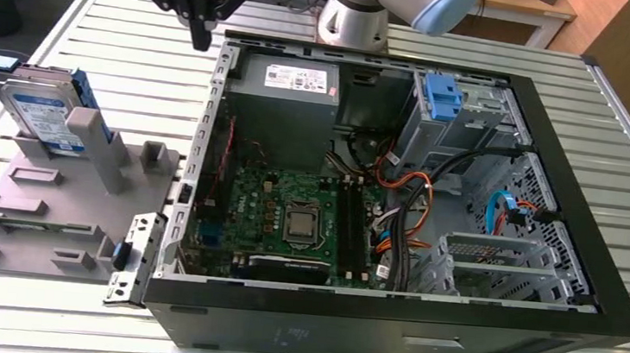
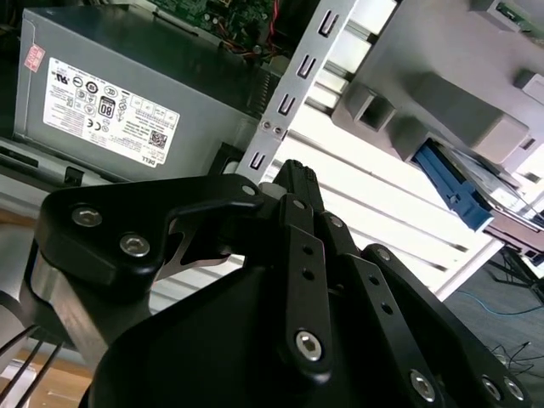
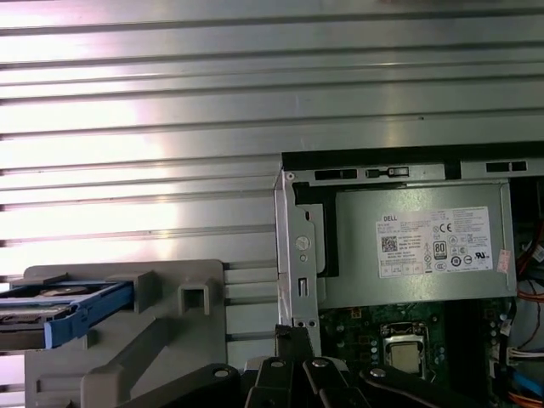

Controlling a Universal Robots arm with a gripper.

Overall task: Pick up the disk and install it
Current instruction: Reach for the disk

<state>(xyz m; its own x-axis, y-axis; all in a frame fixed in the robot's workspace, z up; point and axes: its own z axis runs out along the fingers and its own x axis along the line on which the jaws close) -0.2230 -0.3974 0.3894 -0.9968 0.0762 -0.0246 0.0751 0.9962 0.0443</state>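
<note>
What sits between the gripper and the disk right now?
Nothing: in the exterior view, only bare slatted table lies between the gripper and the disk standing in its grey holder.

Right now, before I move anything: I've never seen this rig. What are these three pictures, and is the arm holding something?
One robot arm carries a black gripper, shut and empty, hanging over the slatted metal table near a corner of the open computer case. The exterior view comes from a camera off the arm; both wrist views come from cameras riding on it, looking past the gripper. The disk stands upright in a grey holder at the exterior view's left, untouched.
</note>
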